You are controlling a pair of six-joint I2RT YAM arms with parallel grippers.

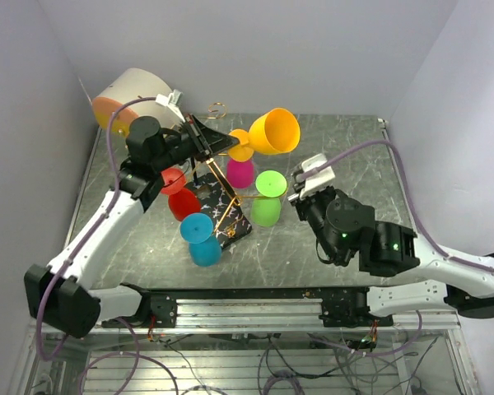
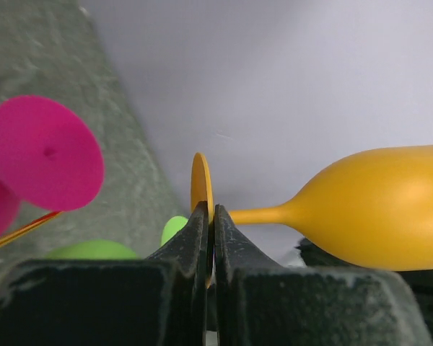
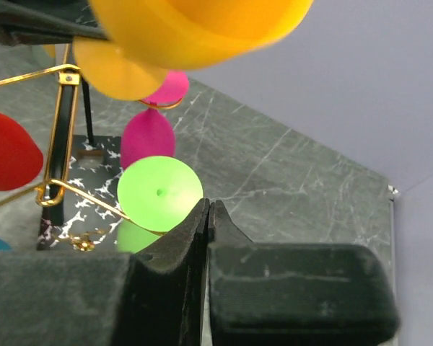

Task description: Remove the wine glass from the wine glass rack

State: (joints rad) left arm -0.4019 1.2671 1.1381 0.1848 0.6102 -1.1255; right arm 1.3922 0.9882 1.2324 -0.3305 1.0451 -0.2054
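My left gripper is shut on the round foot of a yellow wine glass. It holds the glass on its side in the air, bowl pointing right. No wire shows round its stem in the left wrist view. The wine glass rack, gold wire on a black white-veined base, stands mid-table. Red, blue, magenta and green glasses hang on it. My right gripper is shut and empty, just right of the green glass foot.
A round beige drum with an orange face lies at the back left corner, behind my left arm. Walls close off the table at the left, back and right. The yellow bowl hangs above my right gripper's view.
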